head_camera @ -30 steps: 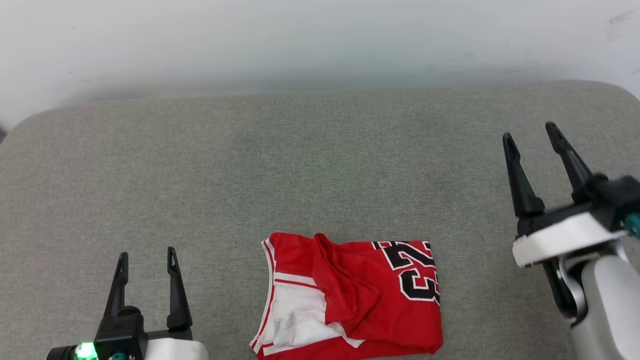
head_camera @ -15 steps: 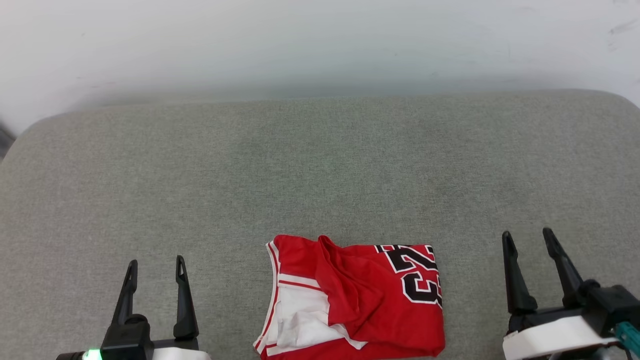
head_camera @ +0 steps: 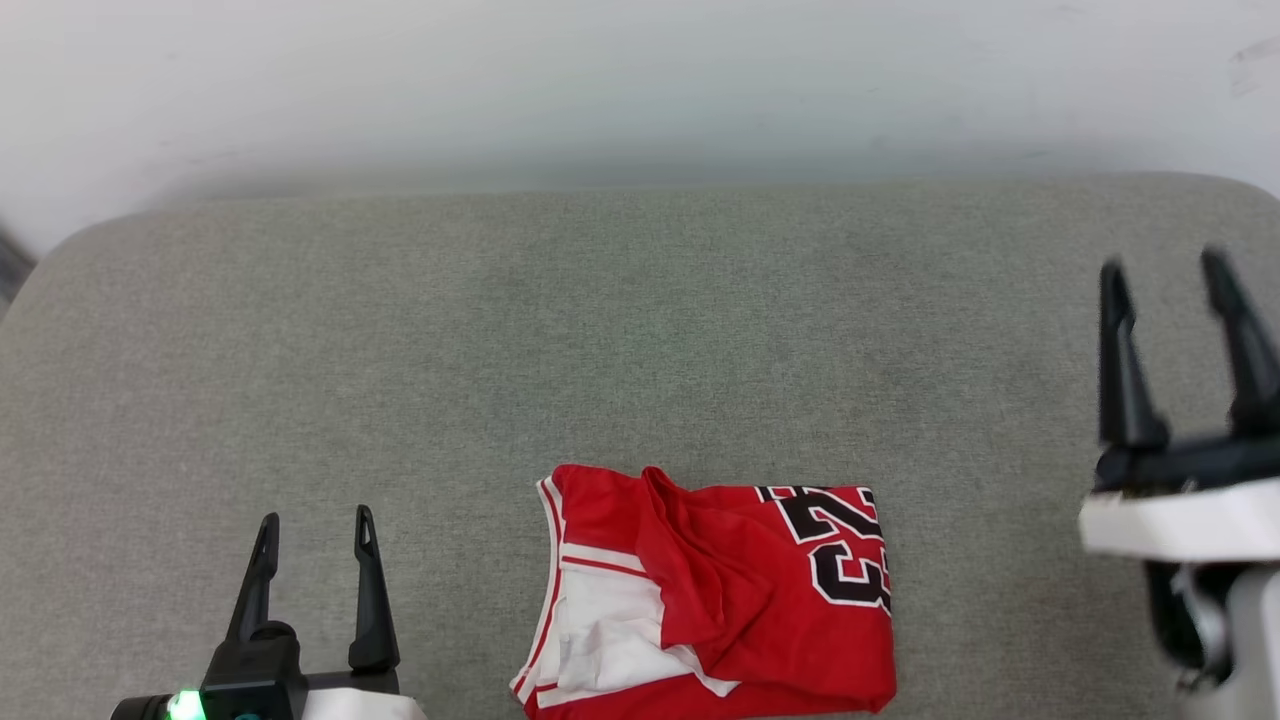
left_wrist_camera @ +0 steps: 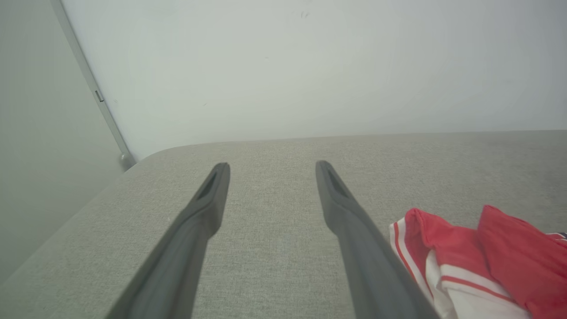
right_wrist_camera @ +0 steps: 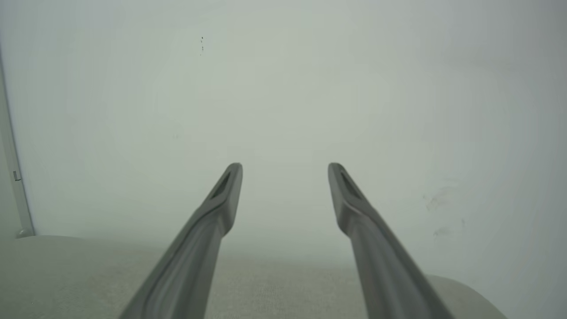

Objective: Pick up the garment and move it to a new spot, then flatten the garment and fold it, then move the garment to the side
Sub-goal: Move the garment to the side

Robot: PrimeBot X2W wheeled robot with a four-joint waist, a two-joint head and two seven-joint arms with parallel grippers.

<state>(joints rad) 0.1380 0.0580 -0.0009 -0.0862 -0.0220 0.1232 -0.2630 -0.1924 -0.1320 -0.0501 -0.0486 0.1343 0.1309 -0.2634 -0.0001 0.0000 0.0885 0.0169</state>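
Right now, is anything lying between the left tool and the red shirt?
No. In the head view, bare grey cushion stretches between the left tool and the red shirt; they do not touch.

A grey fabric surface (head_camera: 640, 320) sits against a plain white wall (head_camera: 640, 80).

The shirt (head_camera: 720, 600) lies on the cushion (head_camera: 640, 330) at its near edge, about midway along. The left gripper (head_camera: 315, 520) is left of it, apart, toward the near-left corner. The right gripper (head_camera: 1165, 265) is by the right edge, farther back. A wall (head_camera: 640, 80) stands behind the far edge.
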